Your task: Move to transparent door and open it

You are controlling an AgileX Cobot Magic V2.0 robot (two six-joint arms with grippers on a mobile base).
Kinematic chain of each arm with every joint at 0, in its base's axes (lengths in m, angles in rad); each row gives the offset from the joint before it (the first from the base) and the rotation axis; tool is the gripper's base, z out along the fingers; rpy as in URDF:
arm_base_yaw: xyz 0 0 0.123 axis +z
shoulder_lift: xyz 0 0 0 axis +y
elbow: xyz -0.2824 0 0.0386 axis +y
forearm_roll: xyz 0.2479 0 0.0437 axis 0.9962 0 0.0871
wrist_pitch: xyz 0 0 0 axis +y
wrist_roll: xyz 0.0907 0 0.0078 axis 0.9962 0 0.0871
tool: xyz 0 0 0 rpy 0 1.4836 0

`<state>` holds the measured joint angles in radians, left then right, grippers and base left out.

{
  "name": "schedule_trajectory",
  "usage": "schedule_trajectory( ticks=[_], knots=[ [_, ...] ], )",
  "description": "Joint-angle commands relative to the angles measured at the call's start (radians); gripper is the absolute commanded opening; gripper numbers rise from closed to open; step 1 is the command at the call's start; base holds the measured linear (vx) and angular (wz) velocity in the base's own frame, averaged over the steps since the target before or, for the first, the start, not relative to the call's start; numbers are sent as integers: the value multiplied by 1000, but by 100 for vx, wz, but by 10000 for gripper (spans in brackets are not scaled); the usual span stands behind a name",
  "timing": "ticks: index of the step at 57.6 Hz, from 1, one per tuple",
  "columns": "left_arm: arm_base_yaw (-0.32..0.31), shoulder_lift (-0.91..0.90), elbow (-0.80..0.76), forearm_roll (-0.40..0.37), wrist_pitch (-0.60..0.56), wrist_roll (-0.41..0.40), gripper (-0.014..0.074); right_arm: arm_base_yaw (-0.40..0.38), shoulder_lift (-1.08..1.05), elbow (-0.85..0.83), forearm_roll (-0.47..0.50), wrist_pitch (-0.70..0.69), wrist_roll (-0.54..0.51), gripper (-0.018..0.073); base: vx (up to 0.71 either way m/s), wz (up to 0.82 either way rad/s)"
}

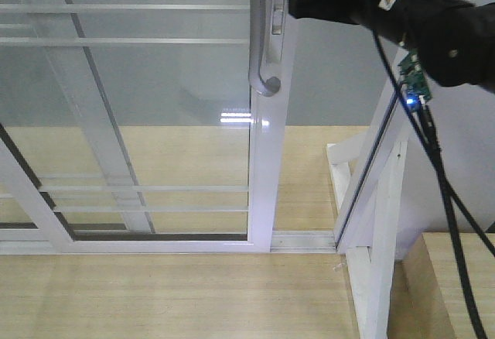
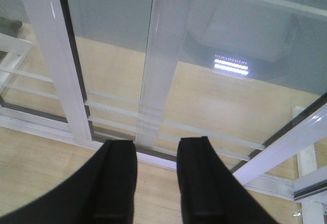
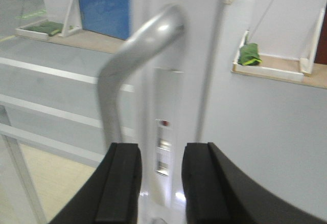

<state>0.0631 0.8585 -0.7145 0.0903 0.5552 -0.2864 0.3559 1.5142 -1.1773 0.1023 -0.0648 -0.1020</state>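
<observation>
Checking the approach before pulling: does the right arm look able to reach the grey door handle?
Probably yes. The right gripper is open, close to the handle with nothing between; the bar sits slightly off its gap.

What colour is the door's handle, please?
Silvery grey metal; the handle shows best in the right wrist view.
</observation>
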Motion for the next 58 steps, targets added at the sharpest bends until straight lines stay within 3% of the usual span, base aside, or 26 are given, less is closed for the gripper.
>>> schedule_trajectory(
  ticks=[1,4,10,16,28,43,55,58],
  knots=[
    [-4,-7,-30,-8,-100,13,349,-44,-99,-35,-7,50,-9,295,0,0],
    [-4,-7,-30,-22,-114,56,349,-63,-131,-22,-8,100,-17,295,0,0],
    [-4,0,-30,-105,-155,231,349,-82,-206,76,-7,95,-55,295,0,0],
    [-4,25,-30,-282,-172,440,349,-87,-292,201,2,86,-51,295,0,0],
    [-4,133,-30,-767,-165,883,349,-87,-486,402,2,82,-47,295,0,0],
    [-10,348,-32,-1427,-165,1425,385,-87,-641,492,2,97,-47,295,0,0],
    [-139,503,-86,-1848,-164,1894,430,-87,-651,492,2,103,-47,295,0,0],
    [-172,540,-134,-1866,-167,1979,430,-87,-651,492,2,103,-47,295,0,0]
  ],
)
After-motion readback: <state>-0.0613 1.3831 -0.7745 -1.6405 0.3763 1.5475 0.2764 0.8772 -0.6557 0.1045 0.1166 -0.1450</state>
